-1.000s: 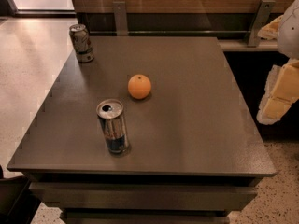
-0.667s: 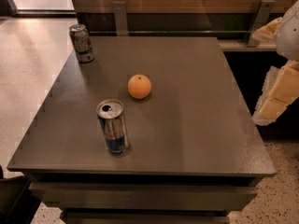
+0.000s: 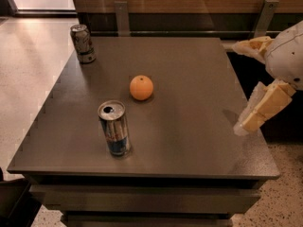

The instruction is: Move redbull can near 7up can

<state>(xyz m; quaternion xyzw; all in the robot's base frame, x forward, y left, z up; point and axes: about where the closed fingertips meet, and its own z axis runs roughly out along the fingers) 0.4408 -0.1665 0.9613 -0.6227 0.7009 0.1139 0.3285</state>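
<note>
A dark grey table (image 3: 189,141) stands before a wood-panelled wall, on speckled flooring. The redbull can (image 3: 113,128) stands upright near the table's front left. The 7up can (image 3: 83,43) stands upright at the far left corner, well apart from it. An orange (image 3: 141,87) lies between them, nearer the redbull can. At the right edge the gripper (image 3: 237,85) hovers, its fingers (image 3: 262,109) spread wide, holding nothing.
</note>
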